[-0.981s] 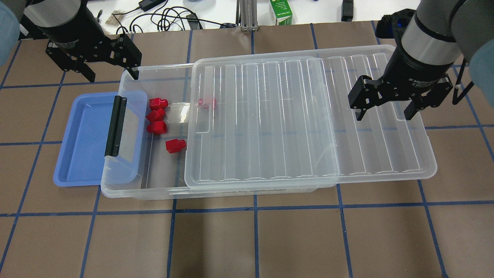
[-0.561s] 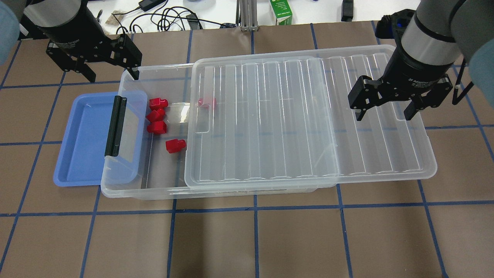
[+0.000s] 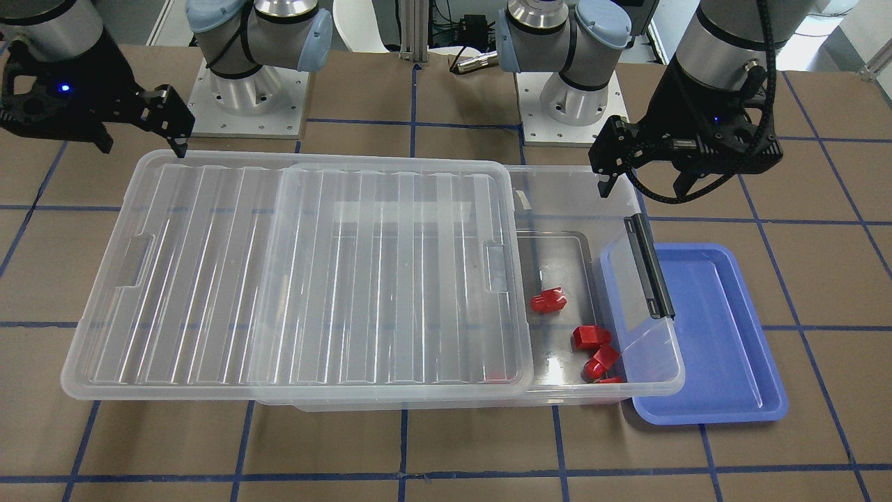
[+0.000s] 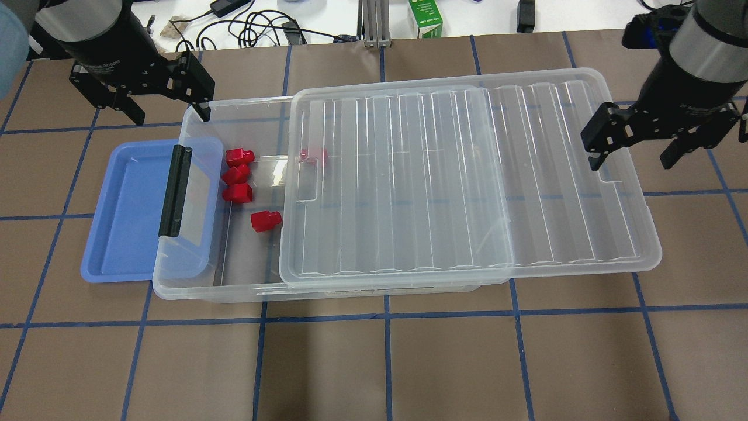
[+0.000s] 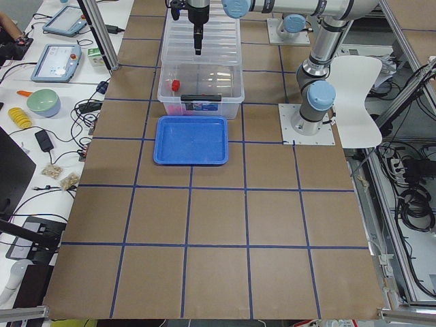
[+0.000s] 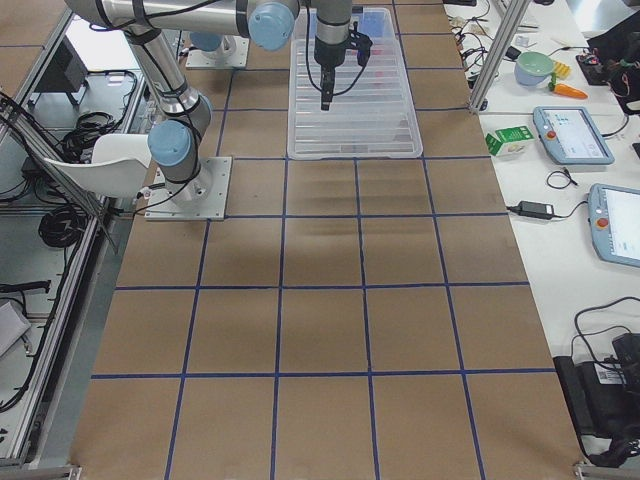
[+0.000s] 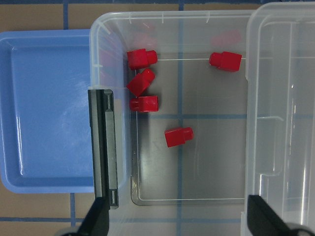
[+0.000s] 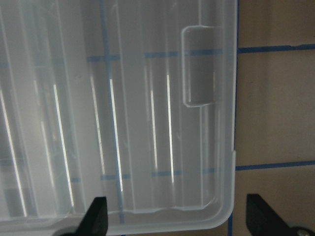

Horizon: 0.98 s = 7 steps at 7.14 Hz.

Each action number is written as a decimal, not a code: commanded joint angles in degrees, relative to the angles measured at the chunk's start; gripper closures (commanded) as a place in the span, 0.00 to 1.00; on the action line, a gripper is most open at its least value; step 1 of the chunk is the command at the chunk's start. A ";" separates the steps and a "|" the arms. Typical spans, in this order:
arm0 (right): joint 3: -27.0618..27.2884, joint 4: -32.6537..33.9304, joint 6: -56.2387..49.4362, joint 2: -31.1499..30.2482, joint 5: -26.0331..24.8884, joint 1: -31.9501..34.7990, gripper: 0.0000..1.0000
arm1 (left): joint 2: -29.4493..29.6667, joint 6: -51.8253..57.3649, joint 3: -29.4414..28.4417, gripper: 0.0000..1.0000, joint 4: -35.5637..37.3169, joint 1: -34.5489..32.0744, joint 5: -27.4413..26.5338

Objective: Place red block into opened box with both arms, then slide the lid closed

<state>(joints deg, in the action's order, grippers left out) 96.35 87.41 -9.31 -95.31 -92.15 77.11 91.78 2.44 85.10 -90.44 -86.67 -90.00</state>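
Observation:
Several red blocks (image 4: 266, 220) lie in the uncovered left end of the clear box (image 4: 234, 290); another red block (image 4: 314, 155) shows through the lid. The ribbed lid (image 4: 467, 175) rests on the box, shifted right and overhanging its right end. My left gripper (image 4: 166, 106) hovers open over the box's far left corner, holding nothing; its wrist view looks down on the red blocks (image 7: 178, 136). My right gripper (image 4: 631, 155) hangs open at the lid's right edge near the end notch (image 8: 199, 69), empty.
A blue tray (image 4: 117, 216) lies on the table with the box's left end, bearing a black bar (image 4: 175, 190), standing right beside it. Cables and a green carton (image 4: 425, 17) sit beyond the table's far edge. Brown mat with blue grid lines surrounds the box.
My right gripper has moved to the right, from above the lid's ribs out to its right edge. The left gripper, lid and blocks have not moved.

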 commanded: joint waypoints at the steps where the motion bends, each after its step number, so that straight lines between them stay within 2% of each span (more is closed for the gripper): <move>1: 1.20 7.29 -9.34 4.49 -0.31 -6.51 0.00 | -0.02 0.02 0.15 0.00 0.00 -0.07 0.00; 3: 1.39 10.67 -14.75 7.06 -0.14 -10.64 0.00 | -0.11 0.02 0.33 0.00 0.00 -0.07 0.08; 4: 1.39 11.72 -16.16 8.46 -0.05 -11.18 0.00 | -0.11 0.02 0.42 0.00 0.09 -0.07 0.17; 5: 1.39 15.91 -17.66 10.30 -0.23 -11.10 0.00 | -0.20 0.02 0.42 0.00 0.09 -0.07 0.17; 7: 1.39 17.97 -18.99 12.95 -0.23 -11.19 0.00 | -0.20 0.02 0.51 0.00 0.09 -0.07 0.26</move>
<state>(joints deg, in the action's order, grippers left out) 97.73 104.01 -27.58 -83.74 -92.36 65.99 91.60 2.46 85.54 -90.36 -86.75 -89.80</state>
